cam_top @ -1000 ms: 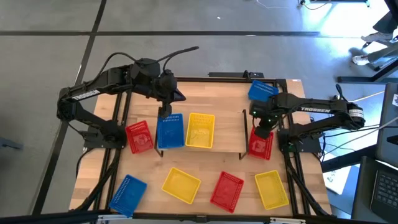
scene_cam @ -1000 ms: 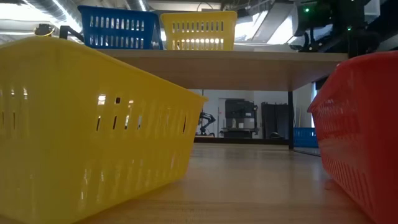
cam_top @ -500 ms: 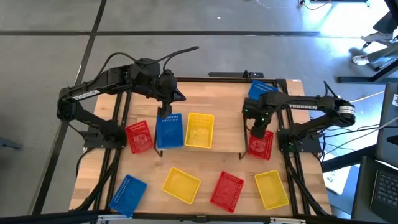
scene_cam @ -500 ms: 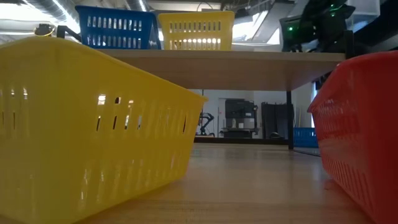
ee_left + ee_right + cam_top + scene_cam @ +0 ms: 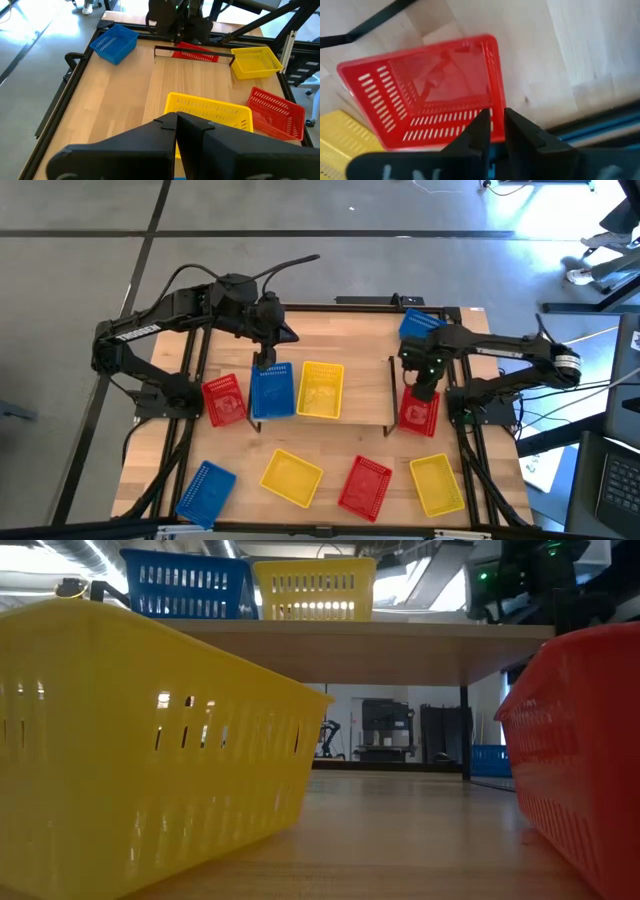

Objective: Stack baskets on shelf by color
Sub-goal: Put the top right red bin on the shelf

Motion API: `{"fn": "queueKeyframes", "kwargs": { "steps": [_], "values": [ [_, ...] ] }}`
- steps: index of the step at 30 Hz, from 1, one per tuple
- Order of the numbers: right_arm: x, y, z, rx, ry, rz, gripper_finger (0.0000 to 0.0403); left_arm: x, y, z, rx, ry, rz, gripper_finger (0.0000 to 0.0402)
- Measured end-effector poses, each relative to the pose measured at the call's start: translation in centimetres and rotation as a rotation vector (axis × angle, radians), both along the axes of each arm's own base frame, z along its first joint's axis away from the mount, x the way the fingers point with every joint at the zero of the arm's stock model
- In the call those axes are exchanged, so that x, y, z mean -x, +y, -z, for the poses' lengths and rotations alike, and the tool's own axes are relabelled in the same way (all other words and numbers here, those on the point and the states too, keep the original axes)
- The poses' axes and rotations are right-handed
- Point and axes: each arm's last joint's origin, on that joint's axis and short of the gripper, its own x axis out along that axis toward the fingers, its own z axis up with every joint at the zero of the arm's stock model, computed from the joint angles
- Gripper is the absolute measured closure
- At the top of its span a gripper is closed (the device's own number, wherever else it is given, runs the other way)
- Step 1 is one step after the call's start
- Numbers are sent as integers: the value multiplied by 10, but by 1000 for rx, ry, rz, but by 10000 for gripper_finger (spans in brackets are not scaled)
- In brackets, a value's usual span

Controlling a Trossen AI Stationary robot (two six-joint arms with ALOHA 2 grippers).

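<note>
table: light wood, black frame; grey floor around.
room: low view shows machines far behind, blurry.
shelf: mid-table; blue basket + yellow basket on it.
left gripper: at blue basket's far rim, fingers pressed together.
right gripper: over red basket beside shelf's right end, fingers narrowly apart.
hidden: shelf legs mostly.

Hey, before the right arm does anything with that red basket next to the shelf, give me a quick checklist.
1. Right end effector over the red basket: ok.
2. Red basket upright, open side up: ok.
3. Bare stretch of shelf beside the yellow basket: ok.
4. Hold on the red basket: cannot tell.
5. Left end effector away from that stretch, at the blue basket: ok.
</note>
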Motion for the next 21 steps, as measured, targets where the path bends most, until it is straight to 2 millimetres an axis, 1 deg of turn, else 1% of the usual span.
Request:
{"fn": "queueKeyframes", "kwargs": {
  "steps": [3, 9, 12, 21],
  "values": [
    [9, 3, 0, 17, -63, 29, 351, 0, 0, 0, 0, 0, 0, 401],
    [21, 6, 16, 17, -59, 117, 351, 0, 0, 0, -1, 0, 0, 401],
    [24, 7, 24, 9, -30, 133, 351, 0, 0, 0, -1, 0, 0, 401],
    [28, 8, 40, 6, -17, 112, 351, 0, 0, 0, -1, 0, 0, 401]
  ]
}}
